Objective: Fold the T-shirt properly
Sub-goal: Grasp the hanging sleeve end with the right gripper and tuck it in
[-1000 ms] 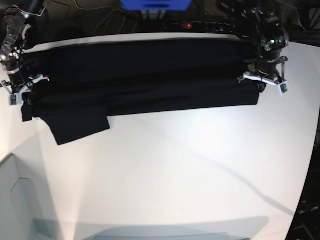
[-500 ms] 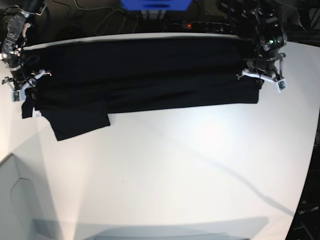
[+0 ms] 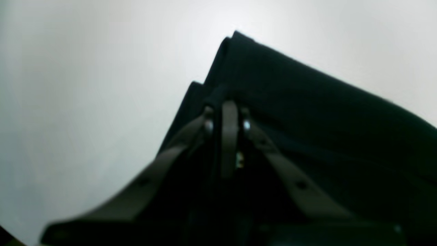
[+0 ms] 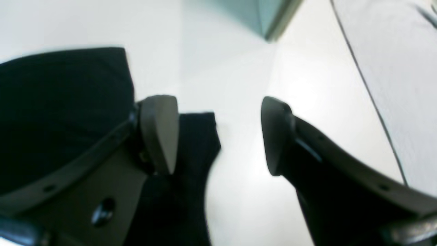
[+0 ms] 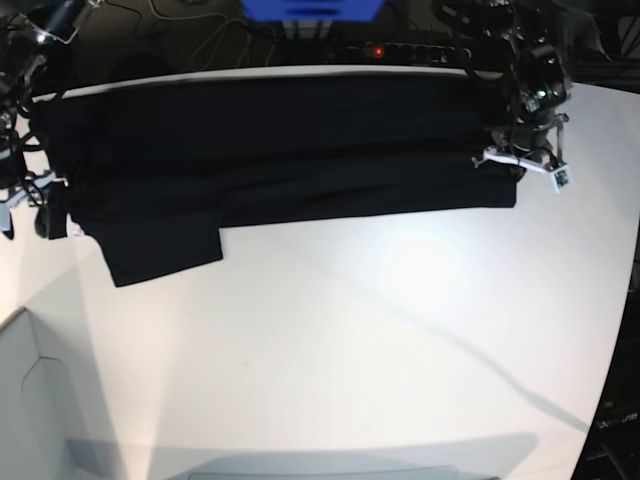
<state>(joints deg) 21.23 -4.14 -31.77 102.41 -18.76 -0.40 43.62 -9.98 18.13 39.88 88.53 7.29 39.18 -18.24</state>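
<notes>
The black T-shirt (image 5: pixel 280 150) lies folded into a long band across the far side of the white table (image 5: pixel 380 330). One sleeve (image 5: pixel 160 245) sticks out toward me at the left, and a small white label (image 5: pixel 76 231) shows beside it. My left gripper (image 5: pixel 518 163) is at the band's right end. In the left wrist view it (image 3: pixel 227 112) is shut on a fold of the black cloth (image 3: pixel 324 112). My right gripper (image 5: pixel 22 195) is at the band's left end. In the right wrist view it (image 4: pixel 218 136) is open and empty, just above the cloth's edge (image 4: pixel 61 112).
A power strip with a red light (image 5: pixel 400 50), a blue object (image 5: pixel 310 8) and cables lie behind the table's far edge. A pale grey panel (image 5: pixel 30 400) stands at the near left corner. A grey-green edge (image 4: pixel 269 13) shows in the right wrist view.
My right gripper has let go of the shirt's left end, opened and moved left off it. The white label has come into view. My left gripper has stayed shut on the right end.
</notes>
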